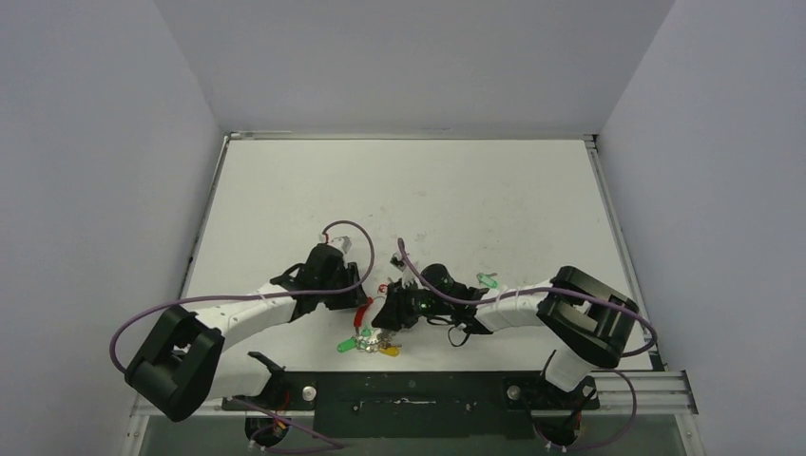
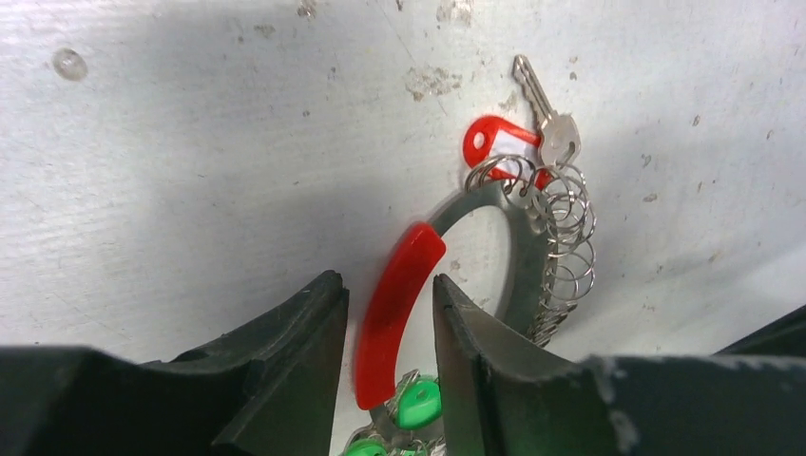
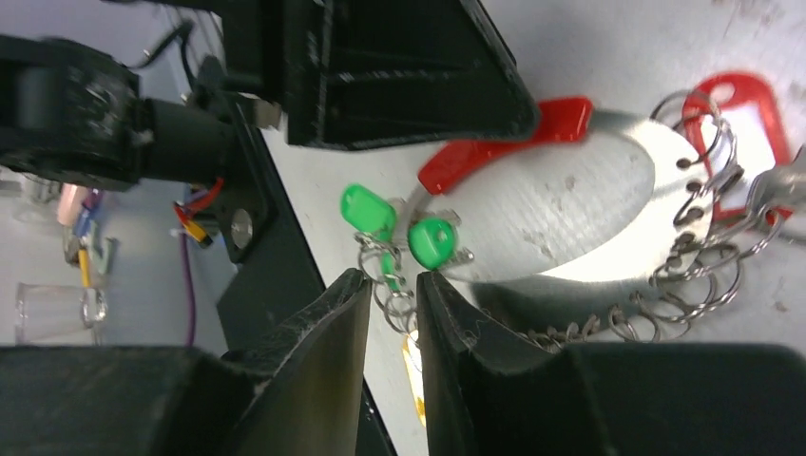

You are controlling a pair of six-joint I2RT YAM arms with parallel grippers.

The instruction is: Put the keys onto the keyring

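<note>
The keyring (image 2: 528, 249) lies on the white table, a silvery band with a red curved segment (image 2: 394, 304) and several small wire rings. My left gripper (image 2: 390, 280) is open and straddles the red segment, with a gap on its left side. A red-tagged silver key (image 2: 554, 133) hangs at the ring's far side. Two green keys (image 3: 366, 209) (image 3: 432, 242) and a yellow tag (image 3: 413, 366) hang at its near end. My right gripper (image 3: 392, 275) is narrowly open, with small rings between its tips. From above the grippers (image 1: 359, 296) (image 1: 385, 309) meet over the keyring (image 1: 362, 313).
One loose green key (image 1: 489, 281) lies on the table to the right of the right wrist. The black mounting rail (image 1: 409, 389) runs along the near edge, close to the key bunch. Purple cables (image 1: 347, 228) loop over both arms.
</note>
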